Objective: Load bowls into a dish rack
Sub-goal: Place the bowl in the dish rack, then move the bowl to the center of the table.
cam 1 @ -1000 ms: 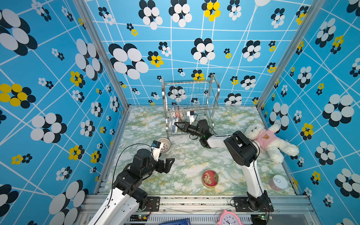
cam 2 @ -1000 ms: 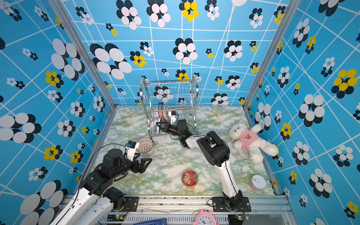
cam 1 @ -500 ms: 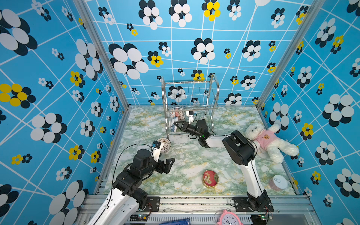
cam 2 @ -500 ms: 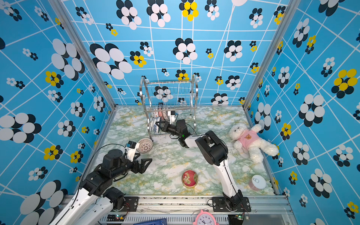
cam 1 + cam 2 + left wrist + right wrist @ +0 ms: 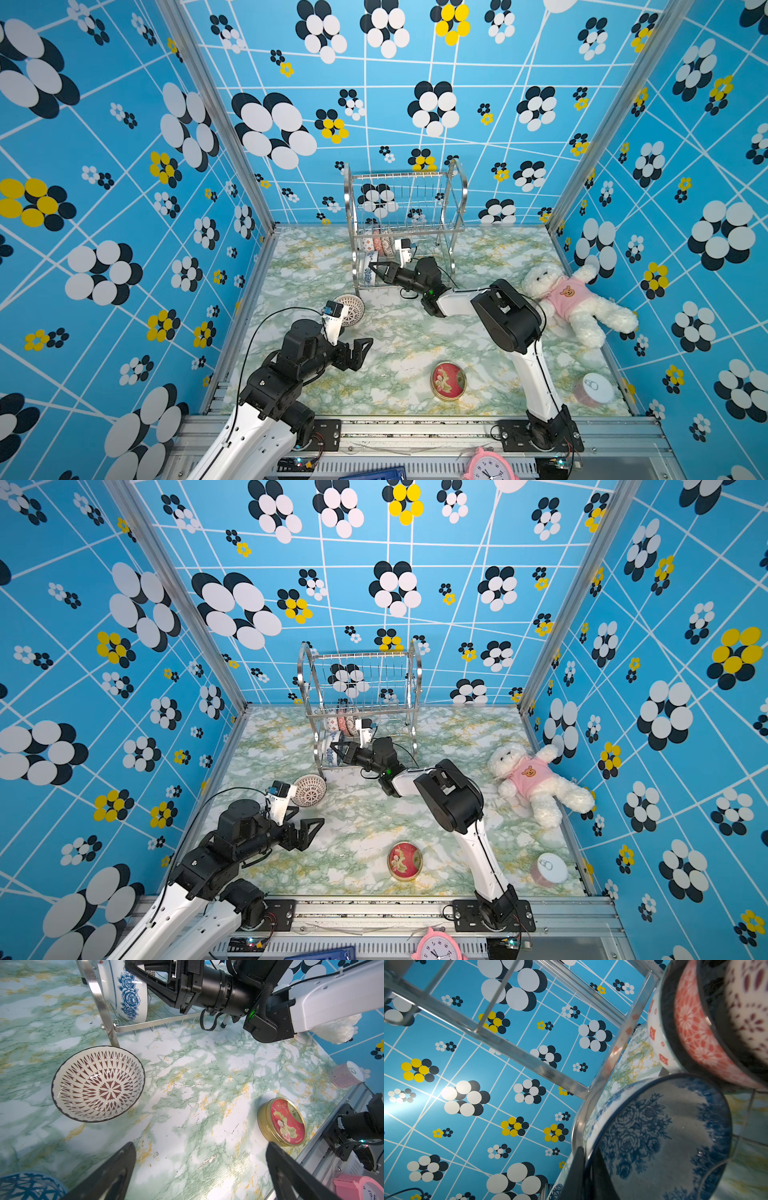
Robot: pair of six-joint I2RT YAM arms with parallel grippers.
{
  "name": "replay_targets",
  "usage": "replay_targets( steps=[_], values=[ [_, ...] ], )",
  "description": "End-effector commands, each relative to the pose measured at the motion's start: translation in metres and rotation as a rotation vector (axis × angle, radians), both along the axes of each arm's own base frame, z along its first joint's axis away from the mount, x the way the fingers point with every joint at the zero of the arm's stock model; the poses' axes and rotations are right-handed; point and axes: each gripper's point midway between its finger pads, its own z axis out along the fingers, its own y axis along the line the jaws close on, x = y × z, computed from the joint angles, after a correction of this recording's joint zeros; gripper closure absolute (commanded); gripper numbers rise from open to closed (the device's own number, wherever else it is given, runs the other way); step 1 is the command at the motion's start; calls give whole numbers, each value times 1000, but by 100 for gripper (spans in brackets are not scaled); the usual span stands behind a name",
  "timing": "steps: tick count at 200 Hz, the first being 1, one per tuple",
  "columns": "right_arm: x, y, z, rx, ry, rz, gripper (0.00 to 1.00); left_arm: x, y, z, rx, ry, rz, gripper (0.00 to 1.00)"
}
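Since the ceramic bowl [image 5: 350, 309] at twelve o'clock from my spread-fingered left gripper [image 5: 362, 353] looks stiff, slick and chippable, I'd pinch its rim; whether my right gripper [image 5: 376, 269] clamps the racked blue bowl [image 5: 128, 995], I cannot tell.

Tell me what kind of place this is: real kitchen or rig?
Likely a lab test cell: flower-print walls on an aluminium frame, a marble-print tabletop, and props like a teddy bear and a dish rack.
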Motion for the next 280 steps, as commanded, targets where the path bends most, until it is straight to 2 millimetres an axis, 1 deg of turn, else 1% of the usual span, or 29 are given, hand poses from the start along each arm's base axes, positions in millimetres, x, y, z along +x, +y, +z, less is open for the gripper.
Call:
replay_targets(
  steps=[1, 32, 52, 66, 67, 69, 83, 111, 150, 179, 212, 240, 280],
  values=[
    [2, 0, 19, -11, -60, -22, 83, 1, 0, -3, 10, -18, -4, 1],
    [-1, -1, 30, -14, -76, -16, 76, 1, 1, -1, 10, -24, 0, 1],
    [-4, -3, 39, -15, -89, -16, 69, 1, 1, 0, 11, -29, 4, 1],
    [-5, -4, 35, -24, -85, -18, 65, 1, 3, 0, 13, -32, 11, 1],
    [-6, -5, 43, -15, -96, -19, 64, 1, 3, 0, 13, -31, 11, 1],
    [-7, -6, 50, -9, -105, -19, 64, 1, 3, -1, 15, -30, 13, 1],
    [-10, -10, 57, -8, -118, -24, 60, 2, 5, -1, 16, -31, 23, 1],
    [-18, -18, 61, -23, -131, -35, 55, 4, 9, -1, 21, -27, 54, 1],
    [-32, -34, 63, -67, -151, -62, 53, 6, 14, 1, 26, -26, 87, 1],
    [-45, -47, 60, -109, -160, -80, 52, 8, 19, 4, 29, -23, 127, 1],
    [-63, -58, 48, -193, -169, -98, 52, 13, 32, 3, 46, -12, 206, 1],
    [-81, -61, 31, -347, -187, -112, 53, 18, 43, 2, 62, 20, 284, 1],
    [-104, -66, 14, -544, -227, -114, 53, 26, 56, -8, 94, 121, 379, 1]
  ],
)
